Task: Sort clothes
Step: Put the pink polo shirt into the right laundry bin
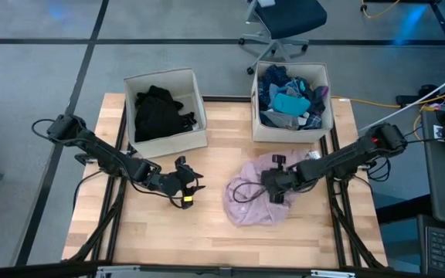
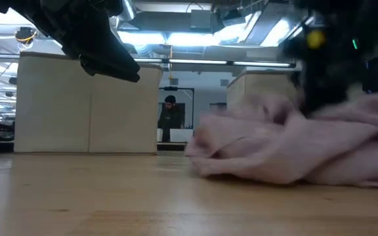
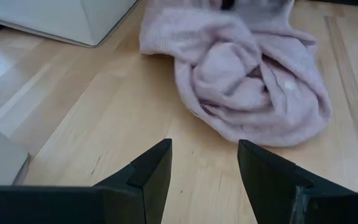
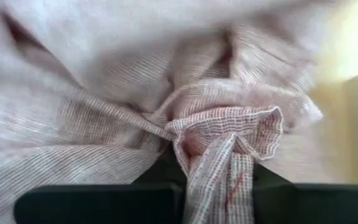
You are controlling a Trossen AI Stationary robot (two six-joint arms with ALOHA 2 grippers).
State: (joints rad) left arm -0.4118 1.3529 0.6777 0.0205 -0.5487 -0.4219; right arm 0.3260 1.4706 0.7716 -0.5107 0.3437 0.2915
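Note:
A pale pink garment lies crumpled on the wooden table, right of its middle; it also fills the right wrist view and shows in the left wrist view. My right gripper is down on its middle, shut on a bunch of its cloth. My left gripper hovers open above bare wood left of the garment, nothing between its fingers. Black pieces lie in the left box, mixed blue and grey clothes in the right box. My right gripper pinches a gathered fold of the pink garment between its two fingers, several layers bunched together. The fingers come from above, slanting down from the table's right side. The rest of the garment lies slack on the table around the hold.
Two beige fabric boxes stand at the table's far edge, the left one and the right one. Bare wood lies along the near edge. An office chair stands beyond the table, and a person shows far off in the room.

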